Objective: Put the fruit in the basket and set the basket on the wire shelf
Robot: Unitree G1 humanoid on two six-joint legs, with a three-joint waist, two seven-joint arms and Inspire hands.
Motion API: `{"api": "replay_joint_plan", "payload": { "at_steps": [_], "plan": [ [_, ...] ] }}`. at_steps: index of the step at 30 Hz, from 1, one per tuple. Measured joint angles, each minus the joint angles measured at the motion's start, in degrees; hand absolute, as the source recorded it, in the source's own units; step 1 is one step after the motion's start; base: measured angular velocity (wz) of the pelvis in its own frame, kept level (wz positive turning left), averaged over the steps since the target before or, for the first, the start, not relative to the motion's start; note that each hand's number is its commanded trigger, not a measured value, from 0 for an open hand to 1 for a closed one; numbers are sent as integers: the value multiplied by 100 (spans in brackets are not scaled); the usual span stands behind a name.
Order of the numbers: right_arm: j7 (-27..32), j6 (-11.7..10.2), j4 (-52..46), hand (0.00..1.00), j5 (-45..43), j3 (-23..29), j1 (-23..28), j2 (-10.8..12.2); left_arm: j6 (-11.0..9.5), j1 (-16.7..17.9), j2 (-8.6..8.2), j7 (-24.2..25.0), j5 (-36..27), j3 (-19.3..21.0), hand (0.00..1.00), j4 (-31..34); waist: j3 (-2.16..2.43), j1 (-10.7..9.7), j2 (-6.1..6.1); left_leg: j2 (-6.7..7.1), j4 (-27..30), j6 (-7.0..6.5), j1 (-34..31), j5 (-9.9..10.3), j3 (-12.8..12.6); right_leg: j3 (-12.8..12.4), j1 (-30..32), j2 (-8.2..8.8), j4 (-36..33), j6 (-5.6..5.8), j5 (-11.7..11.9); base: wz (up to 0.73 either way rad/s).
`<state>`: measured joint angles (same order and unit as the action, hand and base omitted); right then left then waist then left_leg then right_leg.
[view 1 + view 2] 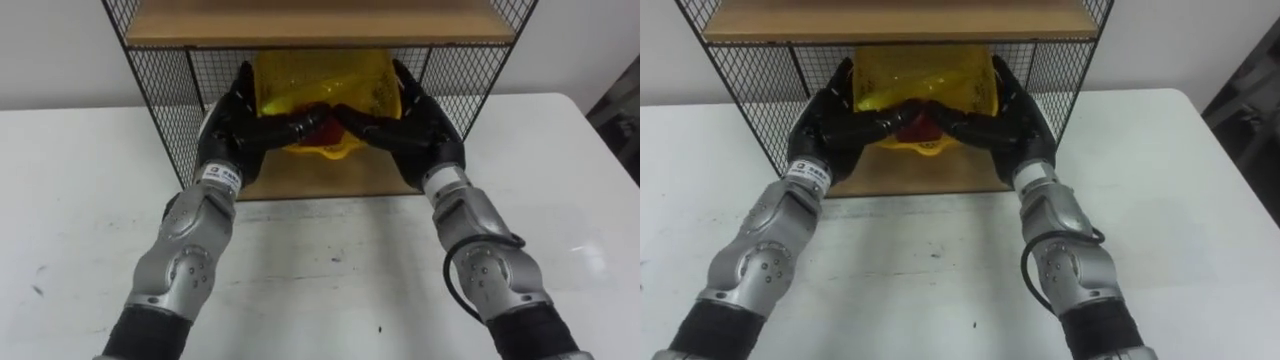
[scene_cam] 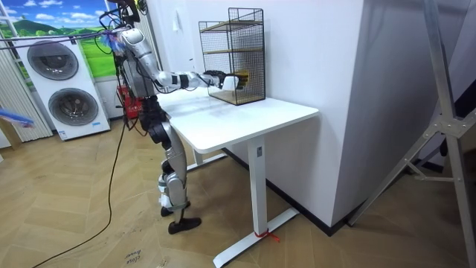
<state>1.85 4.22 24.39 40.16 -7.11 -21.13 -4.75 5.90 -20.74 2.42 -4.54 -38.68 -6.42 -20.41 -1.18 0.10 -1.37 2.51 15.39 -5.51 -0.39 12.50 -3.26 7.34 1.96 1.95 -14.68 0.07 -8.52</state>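
A yellow basket (image 1: pixel 320 78) is held up in the lower compartment of the wire shelf (image 1: pixel 160 95), above its wooden floor board. Red fruit (image 1: pixel 322 122) shows inside it at the front. My left hand (image 1: pixel 232 120) is at the basket's left side and my right hand (image 1: pixel 422 125) at its right side. On each hand the fingers run along the outside while the thumb reaches over the front rim. In the room view I stand at the long side of the table (image 2: pixel 245 115) with both arms stretched into the shelf (image 2: pixel 234 56).
A wooden board (image 1: pixel 320 22) roofs the compartment just above the basket. Mesh walls close in the shelf's sides and back. The white table (image 1: pixel 330 270) spreads out in front. Two washing machines (image 2: pixel 63 89) stand behind me.
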Motion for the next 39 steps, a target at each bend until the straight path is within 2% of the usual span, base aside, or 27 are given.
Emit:
{"api": "replay_joint_plan", "payload": {
  "at_steps": [5,8,12,15,21,24,34,39],
  "plan": [
    [163,201,327,0,120,86,-181,33,209,-236,-154,-198,-75,70,0,-566,2,5,4,-1,2,0,5,-1,-7,-4,-5,4,0,0,0,0],
    [271,338,408,0,119,87,-325,66,298,-255,-145,-275,-210,84,0,-619,1,-6,19,-3,2,-1,40,-5,-26,-18,-41,4,5,0,0,-1],
    [305,418,763,0,122,120,-587,118,426,-296,-157,-382,-238,222,0,-854,-3,-16,38,-5,-17,-1,210,-4,-45,-25,-197,3,18,0,0,0],
    [300,465,1012,0,120,184,-781,161,507,-529,-211,-383,-229,410,0,-1168,-2,2,58,-4,-88,-3,206,-12,-41,-24,-175,2,-4,-2,16,0],
    [311,597,1056,0,-39,221,-794,225,680,-601,-204,-399,-169,507,0,-1141,30,15,111,-4,-87,10,169,-44,-33,-5,-118,-3,-9,-6,27,0],
    [312,598,1056,0,-45,226,-794,226,749,-600,-200,-409,-169,517,0,-1063,31,10,112,-5,-88,12,166,-46,-20,22,-123,-2,12,-6,27,0],
    [310,575,1056,0,-51,274,-783,238,754,-603,-193,-405,-135,614,0,-1032,45,14,89,-9,-91,10,209,-51,-26,59,-205,-1,100,-15,44,0],
    [298,565,1056,0,-48,274,-749,238,744,-605,-119,-503,-40,624,0,-741,63,19,61,-11,-98,10,213,-51,-31,51,-202,-6,92,-17,48,0]
  ]
}}
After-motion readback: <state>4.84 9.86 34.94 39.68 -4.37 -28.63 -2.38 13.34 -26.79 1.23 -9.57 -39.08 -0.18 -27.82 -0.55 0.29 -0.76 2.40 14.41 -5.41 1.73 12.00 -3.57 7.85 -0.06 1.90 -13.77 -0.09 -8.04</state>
